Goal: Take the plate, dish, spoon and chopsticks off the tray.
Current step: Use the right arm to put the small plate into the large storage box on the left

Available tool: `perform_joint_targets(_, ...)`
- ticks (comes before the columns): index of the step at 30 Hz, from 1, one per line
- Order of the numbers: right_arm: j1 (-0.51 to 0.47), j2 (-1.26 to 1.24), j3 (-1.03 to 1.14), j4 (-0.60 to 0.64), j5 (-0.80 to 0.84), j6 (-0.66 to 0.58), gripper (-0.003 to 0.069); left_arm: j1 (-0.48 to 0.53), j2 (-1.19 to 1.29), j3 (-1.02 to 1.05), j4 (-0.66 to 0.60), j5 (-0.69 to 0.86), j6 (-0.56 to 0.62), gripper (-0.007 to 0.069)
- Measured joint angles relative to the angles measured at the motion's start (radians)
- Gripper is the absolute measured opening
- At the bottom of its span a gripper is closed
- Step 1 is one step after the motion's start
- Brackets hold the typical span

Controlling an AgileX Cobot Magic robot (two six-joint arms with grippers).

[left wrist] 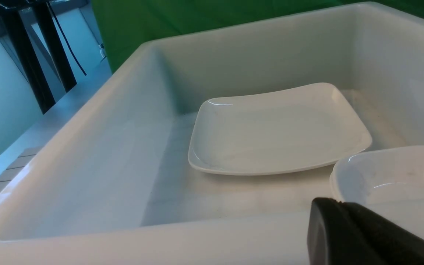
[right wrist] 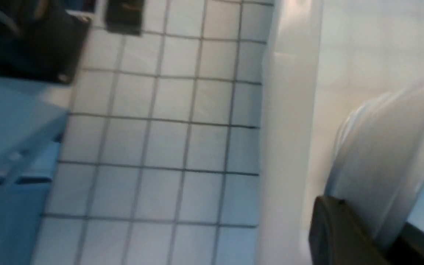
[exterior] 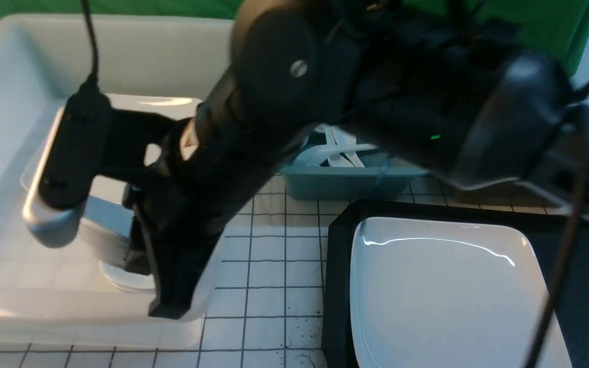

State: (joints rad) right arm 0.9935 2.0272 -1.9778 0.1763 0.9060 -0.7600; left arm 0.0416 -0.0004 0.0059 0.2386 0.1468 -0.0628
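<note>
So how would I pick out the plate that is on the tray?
Find the black tray at the right of the tiled table, beside the big white bin. The large glossy white plate lies flat on it. A similar plate lies inside the white bin; only this one sits on black.

**NOTHING LEGIBLE IN ANY OF THREE VIEWS**

No word, brand, number or label can be read anywhere. In the front view, the plate (exterior: 448, 296) on the tray (exterior: 336, 286) at 5 o'clock, the white bin (exterior: 120, 51) at 9 o'clock and the blue bin (exterior: 345, 184) near centre show plain surfaces. A small green light (exterior: 434, 137) at 2 o'clock carries no figure. The right wrist view is blurred.
</note>
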Motion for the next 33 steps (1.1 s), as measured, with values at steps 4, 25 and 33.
perform_joint_targets(4, 0.012, 0.151, -0.111, -0.104, -0.039, 0.026, 0.0075, 0.000, 0.000, 0.000, 0.000, 0.000, 0.000, 0.0021)
perform_joint_targets(25, 0.010, 0.246, -0.131, -0.131, -0.115, 0.159, 0.0383, 0.000, 0.000, 0.000, -0.004, 0.000, 0.000, 0.0021)
perform_joint_targets(33, 0.010, 0.014, -0.131, -0.147, 0.133, 0.207, 0.0206, 0.000, 0.000, 0.000, -0.007, 0.000, 0.000, 0.0021)
